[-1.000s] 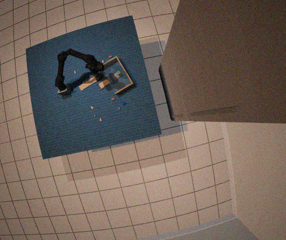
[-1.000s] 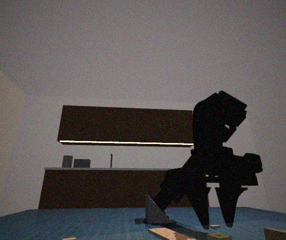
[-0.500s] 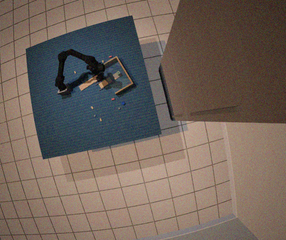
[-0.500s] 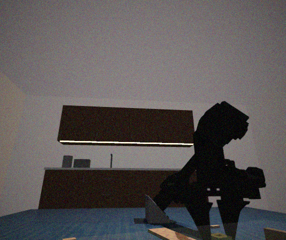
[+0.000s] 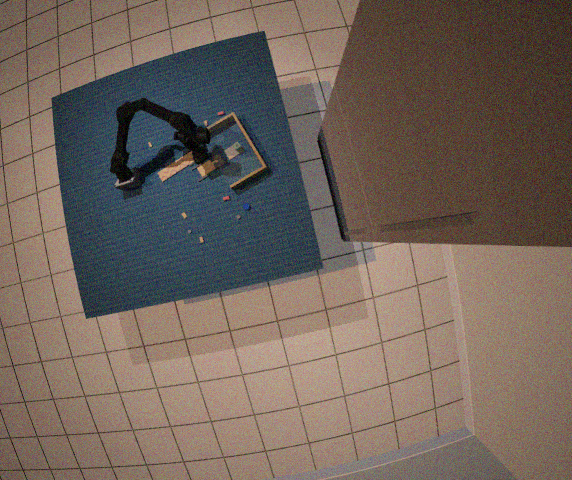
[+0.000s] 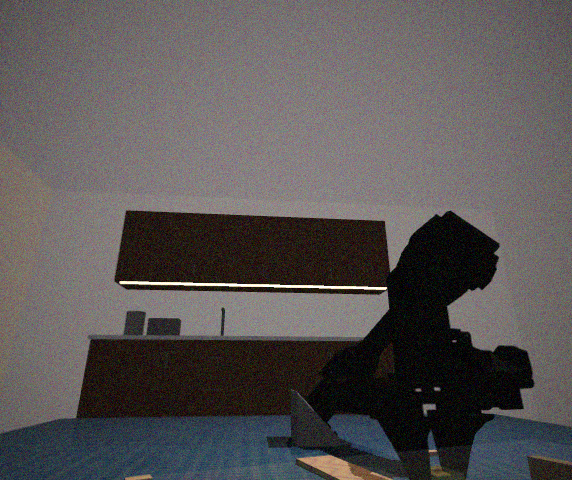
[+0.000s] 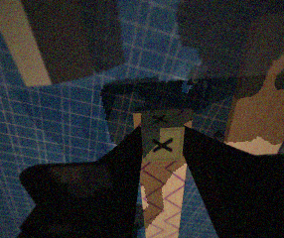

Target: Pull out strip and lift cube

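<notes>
Straddling the labelled cube [image 7: 162, 144], the gripper [image 7: 163, 164] has its jaws half spread, pinching nothing. That cube sits on the zigzag strip [image 7: 161, 200], low over the blue worktop [image 5: 136, 258].

The mat [image 5: 136, 258] is deep blue with a fine lighter grid, lying on a cream tiled floor [image 5: 286, 392] with dark grout lines. The arm [image 5: 136, 111] is black all over, as is the gripper [image 7: 163, 164]. The strip [image 7: 163, 198] is tan and pale cream with a purple zigzag. The cube [image 7: 163, 144] on it is olive green, marked with a black cross. The frame [image 5: 251, 144] is light wood. Scattered small blocks are pink [image 5: 220, 113], blue [image 5: 246, 207] and tan [image 5: 184, 214].
</notes>
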You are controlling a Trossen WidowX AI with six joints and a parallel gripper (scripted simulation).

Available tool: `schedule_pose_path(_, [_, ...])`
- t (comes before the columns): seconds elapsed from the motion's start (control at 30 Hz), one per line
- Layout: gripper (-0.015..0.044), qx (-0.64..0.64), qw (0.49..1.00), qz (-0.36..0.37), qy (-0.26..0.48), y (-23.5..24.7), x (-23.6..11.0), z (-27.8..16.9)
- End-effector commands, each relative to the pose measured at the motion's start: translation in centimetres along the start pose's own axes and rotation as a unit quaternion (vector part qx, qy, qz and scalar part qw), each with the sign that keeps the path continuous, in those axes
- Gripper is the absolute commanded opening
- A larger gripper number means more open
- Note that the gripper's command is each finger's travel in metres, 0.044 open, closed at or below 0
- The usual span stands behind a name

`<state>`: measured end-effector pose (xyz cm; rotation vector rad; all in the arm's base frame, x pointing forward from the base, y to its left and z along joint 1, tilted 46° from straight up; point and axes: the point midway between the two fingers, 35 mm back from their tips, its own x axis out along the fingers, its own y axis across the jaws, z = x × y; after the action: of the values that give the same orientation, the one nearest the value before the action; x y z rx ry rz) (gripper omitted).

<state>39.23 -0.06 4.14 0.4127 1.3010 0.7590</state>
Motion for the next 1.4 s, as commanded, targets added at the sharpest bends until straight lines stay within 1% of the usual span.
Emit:
schedule_pose_path(0.0, [0.0112, 0.000, 1.000, 0.000, 0.000, 0.0, 0.0, 0.0])
schedule_pose_path(0.1, [0.0092, 0.000, 1.000, 0.000, 0.000, 0.0, 0.0, 0.0])
schedule_pose_path(0.2, [0.0013, 0.000, 1.000, 0.000, 0.000, 0.0, -0.1, -0.1])
schedule_pose_path(0.23, [0.0000, 0.000, 1.000, 0.000, 0.000, 0.0, -0.3, -0.3])
schedule_pose_path(0.6, [0.0000, 0.004, 1.000, 0.001, 0.001, 1.0, -4.2, -5.8])
schedule_pose_path(0.77, [0.0000, 0.004, 1.000, 0.001, 0.001, 1.1, -4.2, -6.0])
schedule_pose_path(1.03, [0.0000, 0.005, 1.000, 0.001, 0.001, 1.6, -4.2, -8.7])
schedule_pose_path(1.17, [0.0000, 0.005, 1.000, 0.001, 0.001, 1.6, -4.3, -9.0])
schedule_pose_path(1.37, [0.0000, 0.005, 1.000, 0.001, 0.002, 1.6, -7.0, -9.0])
